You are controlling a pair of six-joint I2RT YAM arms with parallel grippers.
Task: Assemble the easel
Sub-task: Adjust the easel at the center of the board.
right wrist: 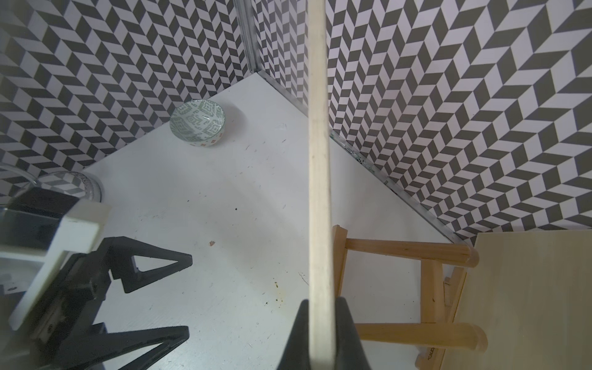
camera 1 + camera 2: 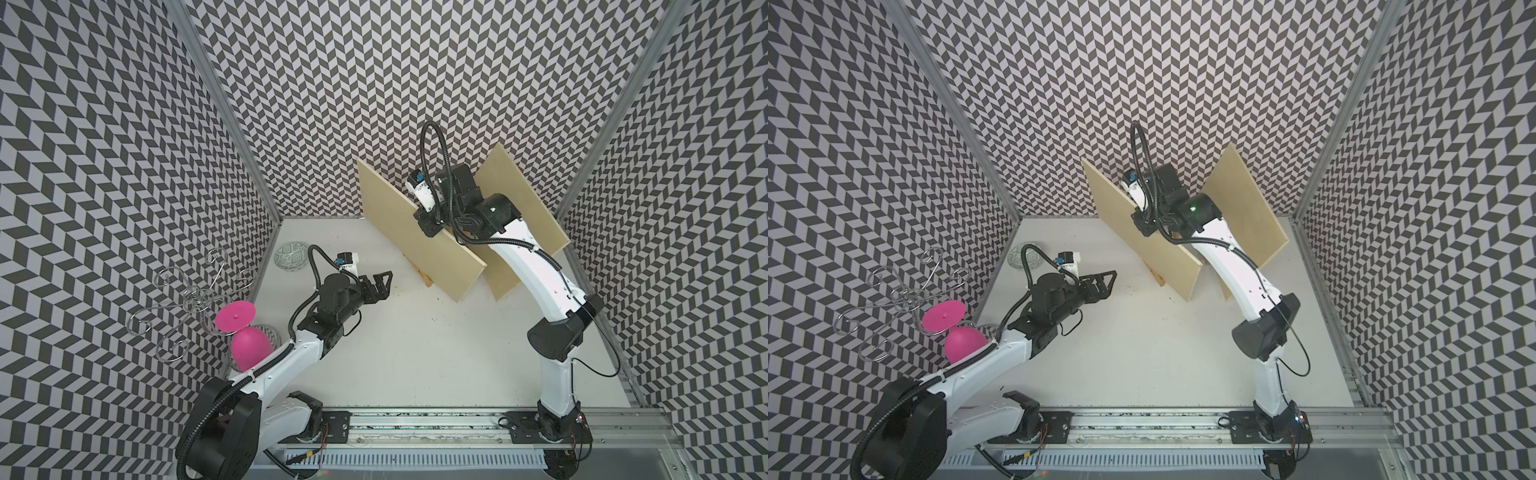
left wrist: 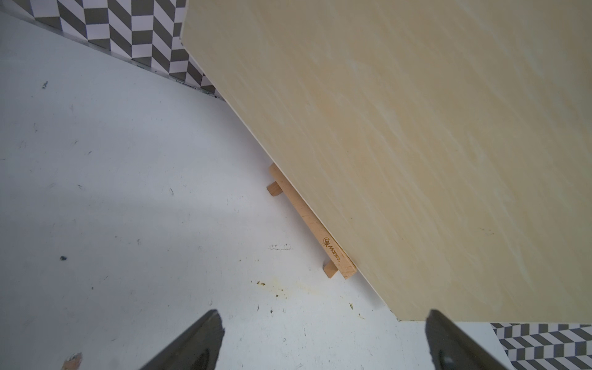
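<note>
**Board being set on the easel**

The easel (image 1: 432,288) stands on the surface (image 2: 415,353), right of centre in both top views. The right gripper (image 2: 430,228) is clamped on a board's (image 2: 390,208) top edge, and the left gripper (image 2: 386,286) hangs apart and empty. The next move is probably to seat the board squarely on the ledge (image 3: 307,221).

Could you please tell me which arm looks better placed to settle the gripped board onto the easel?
Probably right: the right gripper is shut on the board, at the easel frame. The left gripper is open, empty and apart from it.

small wooden easel (image 1: 400,247) between upright pale board (image 2: 399,220) and second board (image 2: 540,220)
</note>
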